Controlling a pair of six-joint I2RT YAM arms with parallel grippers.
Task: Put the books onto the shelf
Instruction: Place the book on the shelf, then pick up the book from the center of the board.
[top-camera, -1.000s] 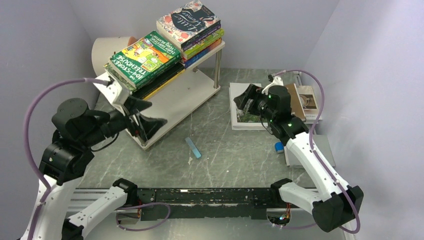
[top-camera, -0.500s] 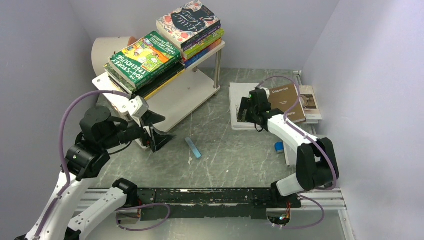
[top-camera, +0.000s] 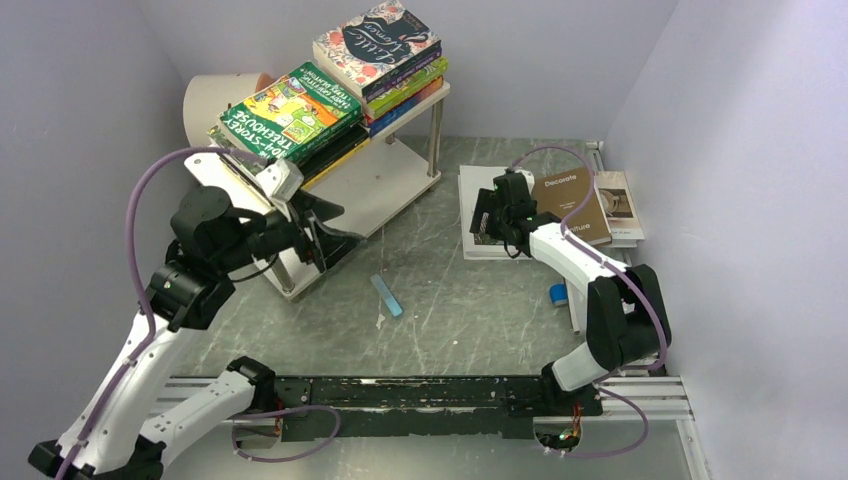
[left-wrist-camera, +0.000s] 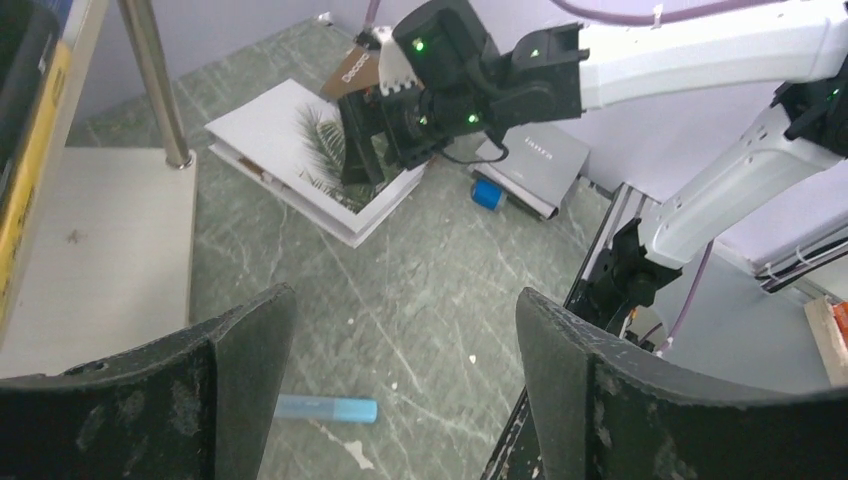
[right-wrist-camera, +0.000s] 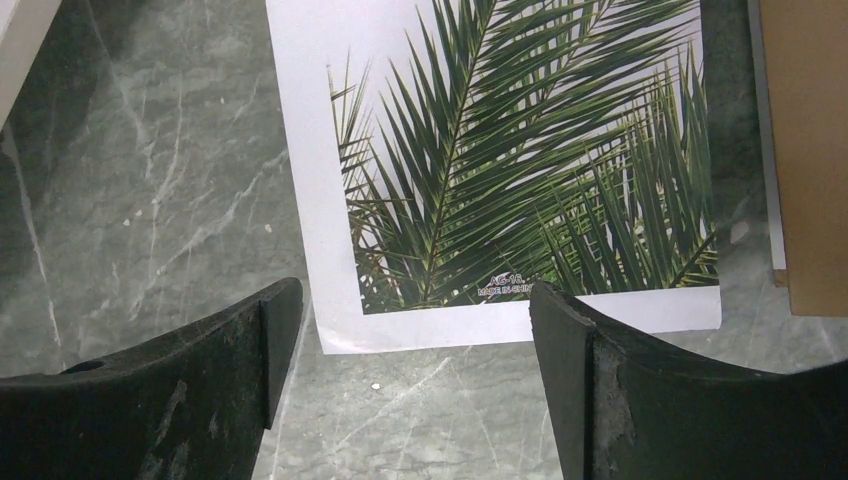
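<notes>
TREEHOUSE on green book (top-camera: 290, 122), Little Women on floral book (top-camera: 377, 45)

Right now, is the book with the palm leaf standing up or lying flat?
Lying flat: the palm-leaf book rests cover-up on the marbled table.

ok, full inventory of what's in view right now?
shelf: 1, white, two-tier, far left of table
books on shelf: two mixed-colour stacks, top tier; green Treehouse and floral Little Women on top; count unclear
palm-leaf book: 1, white, under right tool
brown book: 1, right of it
grey book: 1, right edge
blue block: 1, beside grey book
blue bar: 1, table centre
cylinder: 1, white, peach end, behind shelf
left tool: open, empty, by shelf
right tool: open, empty, over palm-leaf book
</notes>
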